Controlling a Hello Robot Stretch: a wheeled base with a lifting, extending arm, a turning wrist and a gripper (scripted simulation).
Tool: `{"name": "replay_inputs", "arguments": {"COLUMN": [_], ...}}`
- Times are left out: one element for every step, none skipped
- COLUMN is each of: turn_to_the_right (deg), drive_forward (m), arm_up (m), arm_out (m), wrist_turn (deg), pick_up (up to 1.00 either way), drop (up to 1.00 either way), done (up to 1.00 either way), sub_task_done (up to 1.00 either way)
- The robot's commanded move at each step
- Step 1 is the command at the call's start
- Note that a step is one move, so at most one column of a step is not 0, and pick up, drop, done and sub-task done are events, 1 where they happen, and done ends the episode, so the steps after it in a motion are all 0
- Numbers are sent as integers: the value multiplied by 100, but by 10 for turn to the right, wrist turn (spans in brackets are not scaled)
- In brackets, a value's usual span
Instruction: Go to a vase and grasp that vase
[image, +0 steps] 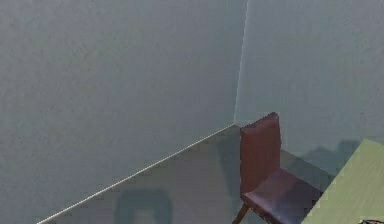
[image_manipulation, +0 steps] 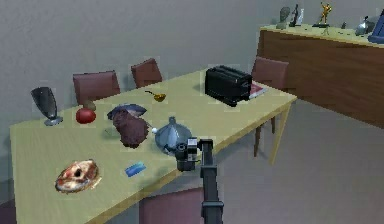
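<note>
Plain grey walls (image: 110, 80) meet in a corner above a grey floor (image: 180, 185). A long yellow-green table (image_manipulation: 40, 145) crosses the arm side view, its near left end cut off by the frame. One corner of it shows at the forward view's lower right.

A wooden sideboard (image_manipulation: 330, 70) runs off the right edge, and the statuettes (image_manipulation: 324, 13) on it include a gold figure. Dark red chairs (image_manipulation: 95, 84) line the table's far side, mostly hidden behind it.

On the table are a black boxy appliance (image_manipulation: 228, 84), a grey domed thing (image_manipulation: 170, 132) and a brown lump (image_manipulation: 130, 128). A dark grey vase (image_manipulation: 45, 103) stands upright near the far left end, beside a red apple (image_manipulation: 86, 115).

The arm (image_manipulation: 212, 195) rises over the near edge. The gripper (image_manipulation: 183, 152) sits against the domed thing, so its finger state, and whether it holds anything, cannot be told.
</note>
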Motion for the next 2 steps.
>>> {"name": "replay_inputs", "arguments": {"turn_to_the_right": [0, 0], "drive_forward": [0, 0], "arm_up": [10, 0], "arm_out": [0, 0], "wrist_turn": [0, 0], "pick_up": [0, 0], "drop": [0, 0], "done": [0, 100], "sub_task_done": [0, 0]}}
